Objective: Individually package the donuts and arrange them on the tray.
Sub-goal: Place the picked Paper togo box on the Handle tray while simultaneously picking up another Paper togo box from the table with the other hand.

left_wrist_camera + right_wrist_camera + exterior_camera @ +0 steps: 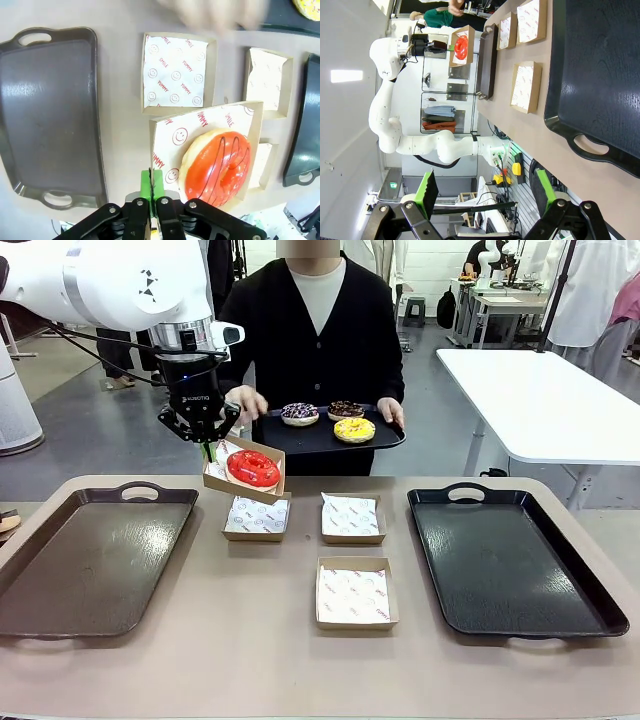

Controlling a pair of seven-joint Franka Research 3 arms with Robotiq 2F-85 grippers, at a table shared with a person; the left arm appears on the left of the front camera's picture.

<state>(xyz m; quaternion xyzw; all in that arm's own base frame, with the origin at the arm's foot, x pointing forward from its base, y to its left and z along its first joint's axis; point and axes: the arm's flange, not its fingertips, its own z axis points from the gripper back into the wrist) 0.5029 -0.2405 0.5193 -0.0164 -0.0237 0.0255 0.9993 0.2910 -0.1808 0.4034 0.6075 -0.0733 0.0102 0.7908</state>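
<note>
Left wrist view, closest in: what could go wrong from here?

The left gripper (152, 181) has the box (167, 145) by one edge only, and the red donut (217, 167) sits well to the side of that pinch. My guess is the weight could twist the card between the pads, or the box could sag until the donut slides out.

Is it level?

No. The front view has it tilted in the air, above the table and partly over one of the empty boxes (256, 517). A quick swing toward the left tray (50, 110) would likely worsen the tilt.

And the fingers themselves?

Almost together, green pads clamped on the box's rim with only card between them. They touch nothing else, and the donut is clear of them.

The other arm?

The right gripper (485, 190) is spread wide with nothing between its fingers, looking along the table past the right tray (600, 75).

What lies farther off?

Three empty boxes sit on the table between the two trays. Beyond the far edge the person holds a third tray (300, 437) with one hand. It carries the purple donut (299, 413), the chocolate donut (346, 409) and the yellow donut (354, 428), none yet boxed.
</note>
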